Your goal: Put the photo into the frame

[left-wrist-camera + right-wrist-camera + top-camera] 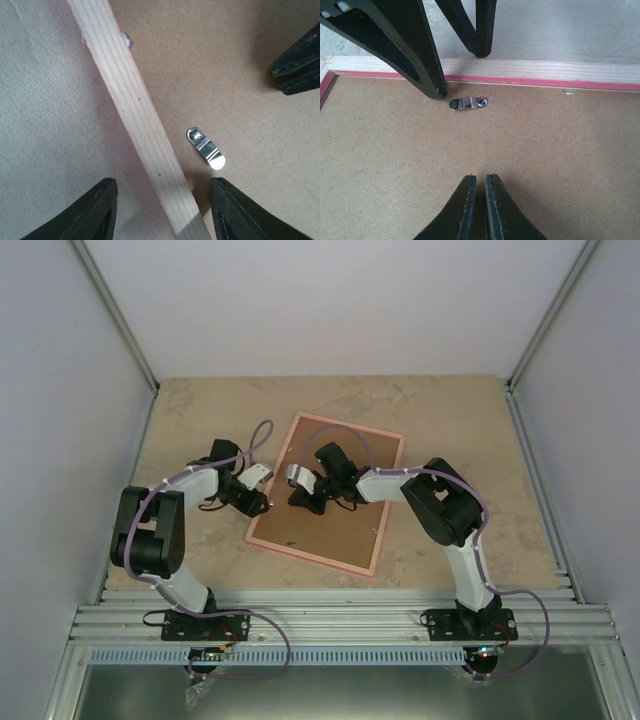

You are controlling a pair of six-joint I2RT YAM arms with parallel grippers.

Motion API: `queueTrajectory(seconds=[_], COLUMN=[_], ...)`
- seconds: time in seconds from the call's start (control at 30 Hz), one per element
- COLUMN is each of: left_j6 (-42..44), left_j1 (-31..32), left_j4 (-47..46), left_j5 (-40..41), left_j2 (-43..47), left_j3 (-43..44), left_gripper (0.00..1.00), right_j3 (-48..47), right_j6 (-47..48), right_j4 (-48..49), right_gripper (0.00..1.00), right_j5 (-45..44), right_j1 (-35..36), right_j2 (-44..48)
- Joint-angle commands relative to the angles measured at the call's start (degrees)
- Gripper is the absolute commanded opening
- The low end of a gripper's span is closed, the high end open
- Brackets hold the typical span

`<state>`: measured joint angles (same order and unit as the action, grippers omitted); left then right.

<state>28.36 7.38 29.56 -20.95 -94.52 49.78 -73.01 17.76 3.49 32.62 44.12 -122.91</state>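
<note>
The pink frame [308, 556] lies face down on the table, filled by the plain brown backing board [350, 530]. The photo is hidden. My left gripper [162, 184] is open and straddles the frame's pale wooden left rail [135, 115], one finger over the table and one over the board, with a gap on each side. A small metal clip [206, 148] sits on the board just inside that rail. My right gripper [480, 177] is shut, empty, tips down on the backing board [545, 150], pointing at the same clip [468, 103] and the left gripper's fingers [425, 65].
Both arms meet over the frame's left half in the top view, left gripper [263, 503] and right gripper [300, 498] close together. Another clip [127, 39] shows further along the rail. White enclosure walls [60, 390] and aluminium rails ring the beige table [200, 420].
</note>
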Motion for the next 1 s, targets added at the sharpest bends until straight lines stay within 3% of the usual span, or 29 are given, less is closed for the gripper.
queueTrajectory(seconds=[0.0,0.27,0.5,0.7,0.97], left_j6=[-2.8,-9.1,-14.5,-15.6,-26.1], left_j1=[0.8,5.5,5.5,5.5,5.6], left_j4=[-4.5,-9.3,-11.7,-10.0,-6.4], left_j5=[2.4,4.0,12.2,14.2,17.1], left_j2=[-1.3,-2.9,-4.9,-5.6,-8.2], left_j3=[-0.6,-0.3,1.0,1.5,4.2], left_gripper=[0.53,0.52,0.37,0.31,0.19], right_j3=[3.2,3.3,3.8,4.5,5.2], right_j6=[0.3,0.3,0.5,0.5,0.4], right_j4=[-7.6,-7.5,-7.7,-7.5,-7.3], right_gripper=[0.09,0.09,0.08,0.08,0.08], right_j5=[-3.2,-3.2,-3.4,-3.7,-3.9], right_j1=[-0.1,-0.1,-0.1,-0.1,-0.1], right_j2=[-2.1,-2.1,-1.8,-1.5,-1.3])
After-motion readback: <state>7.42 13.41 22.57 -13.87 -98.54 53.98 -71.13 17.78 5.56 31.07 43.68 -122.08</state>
